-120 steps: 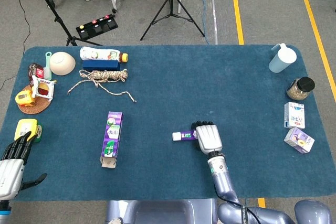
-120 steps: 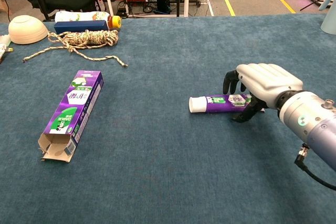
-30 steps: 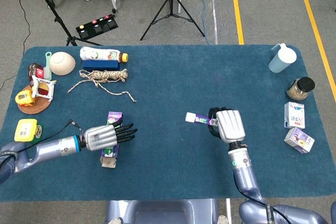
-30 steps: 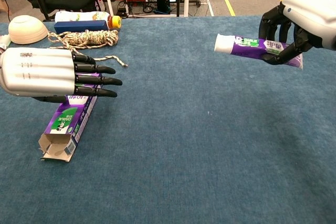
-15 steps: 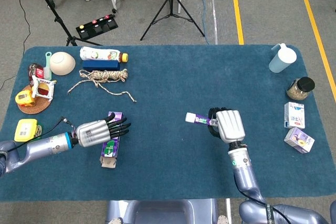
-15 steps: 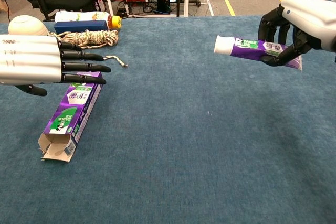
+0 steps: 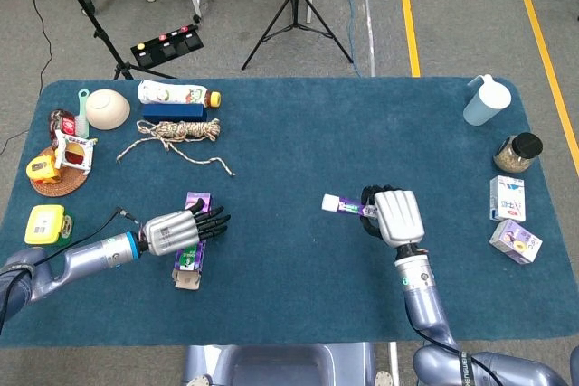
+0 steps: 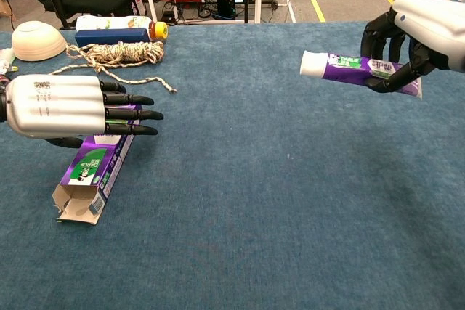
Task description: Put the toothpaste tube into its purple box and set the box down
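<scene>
So the task is roughly at the one-third mark, by my read. The right hand (image 8: pixel 425 30) has its dark fingers curled around the tail end of the purple-and-white toothpaste tube (image 8: pixel 352 69) and is holding it up off the blue-carpeted table (image 8: pixel 254 201), lying roughly level with the white cap pointing toward the robot's left. That part looks done: tube picked up and ready.

The box is the bit that's left. The long purple cardboard toothpaste box (image 8: pixel 102 156) is flat on the table on the left side, with its open end and loose flaps facing the near edge. The left hand (image 8: pixel 69 107) hovers right over it with fingers stretched out straight and side by side, thumb tucked underneath, holding nothing. From the head view it covers the middle of the box, but I can't tell whether it's actually touching it.

What's left, as far as I can judge: grab the box, bring the open end and the tube together, slide the tube in, then put the box back down. The two are well apart right now, so nothing has gone in.

Other stuff like the coil of rope (image 7: pixel 181 131) and the beige bowl (image 7: pixel 106 108) sits at the far left corner, out of the way.
</scene>
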Controlling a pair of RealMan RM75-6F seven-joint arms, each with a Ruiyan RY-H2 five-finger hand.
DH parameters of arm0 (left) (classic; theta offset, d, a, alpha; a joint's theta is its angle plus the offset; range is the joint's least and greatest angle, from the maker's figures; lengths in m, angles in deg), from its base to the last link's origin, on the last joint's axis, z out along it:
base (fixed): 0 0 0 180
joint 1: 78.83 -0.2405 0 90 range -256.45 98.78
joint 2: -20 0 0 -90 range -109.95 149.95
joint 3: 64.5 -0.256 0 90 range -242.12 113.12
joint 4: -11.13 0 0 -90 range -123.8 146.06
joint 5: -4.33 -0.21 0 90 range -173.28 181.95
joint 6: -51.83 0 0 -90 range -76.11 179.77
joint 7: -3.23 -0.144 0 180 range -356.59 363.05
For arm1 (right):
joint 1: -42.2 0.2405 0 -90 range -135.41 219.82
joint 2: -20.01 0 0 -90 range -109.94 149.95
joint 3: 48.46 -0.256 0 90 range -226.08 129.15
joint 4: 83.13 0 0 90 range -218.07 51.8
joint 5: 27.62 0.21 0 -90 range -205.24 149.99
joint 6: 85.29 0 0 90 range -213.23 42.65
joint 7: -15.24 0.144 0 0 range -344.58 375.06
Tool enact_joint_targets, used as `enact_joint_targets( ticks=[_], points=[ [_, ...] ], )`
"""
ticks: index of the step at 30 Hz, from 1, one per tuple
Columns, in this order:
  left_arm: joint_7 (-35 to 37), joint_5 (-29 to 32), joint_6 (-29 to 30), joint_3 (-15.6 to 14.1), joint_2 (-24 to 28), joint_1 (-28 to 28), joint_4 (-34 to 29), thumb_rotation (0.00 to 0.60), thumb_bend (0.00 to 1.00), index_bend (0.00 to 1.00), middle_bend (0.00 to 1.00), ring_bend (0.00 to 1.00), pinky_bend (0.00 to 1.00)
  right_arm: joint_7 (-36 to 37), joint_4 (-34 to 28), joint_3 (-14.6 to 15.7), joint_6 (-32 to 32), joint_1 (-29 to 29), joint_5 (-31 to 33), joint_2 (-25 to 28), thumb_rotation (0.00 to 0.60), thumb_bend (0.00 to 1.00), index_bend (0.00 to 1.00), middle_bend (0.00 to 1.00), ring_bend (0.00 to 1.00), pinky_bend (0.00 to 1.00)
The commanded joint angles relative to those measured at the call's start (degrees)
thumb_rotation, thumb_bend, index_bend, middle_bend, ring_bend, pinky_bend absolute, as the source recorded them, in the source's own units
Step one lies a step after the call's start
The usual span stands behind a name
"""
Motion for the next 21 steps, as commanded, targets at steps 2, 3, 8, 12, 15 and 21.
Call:
enact_joint_targets(
  ticks=[2, 3, 8, 12, 15, 21],
  points=[
    [0.22, 0.03, 1.2, -0.52, -0.91, -0.12, 1.24, 0.6, 0.26, 0.32, 0.23, 0.23, 0.43, 0.18, 0.01, 0.13, 0.12, -0.1, -0.18, 0.16, 0.6, 0.46, 0.57, 0.58, 0.54, 0.58],
    [0.38, 0.07, 1.52, -0.65, -1.04, -0.17, 1.51, 0.6, 0.27, 0.38, 0.28, 0.27, 0.46, 0.25, 0.01, 0.15, 0.15, -0.12, -0.23, 0.2, 0.6, 0.46, 0.57, 0.58, 0.54, 0.58],
    [0.83, 0.9, 2.38, -0.93, -1.22, -0.64, 2.28, 0.6, 0.3, 0.53, 0.41, 0.38, 0.59, 0.55, -0.13, 0.17, 0.16, -0.14, -0.33, 0.31, 0.6, 0.45, 0.57, 0.59, 0.54, 0.58],
    [1.46, 2.51, 3.63, -0.5, -0.83, -1.65, 2.28, 0.6, 0.31, 0.58, 0.46, 0.42, 0.62, 0.48, -0.44, 0.51, 0.31, -0.19, -0.81, 0.38, 0.6, 0.46, 0.57, 0.59, 0.54, 0.59],
    [3.24, 7.47, 5.26, 2.12, 0.8, -4.2, 0.12, 0.6, 0.31, 0.59, 0.46, 0.42, 0.62, 0.26, -0.89, 0.9, 0.73, -0.19, -1.86, 0.35, 0.6, 0.46, 0.57, 0.59, 0.55, 0.59],
    [-6.83, 18.3, -1.35, 6.89, 9.65, -7.4, -18.62, 0.6, 0.31, 0.59, 0.46, 0.42, 0.69, -0.65, -1.51, 1.37, 1.38, 0.05, -3.67, 0.05, 0.6, 0.48, 0.58, 0.59, 0.55, 0.59]
  ],
)
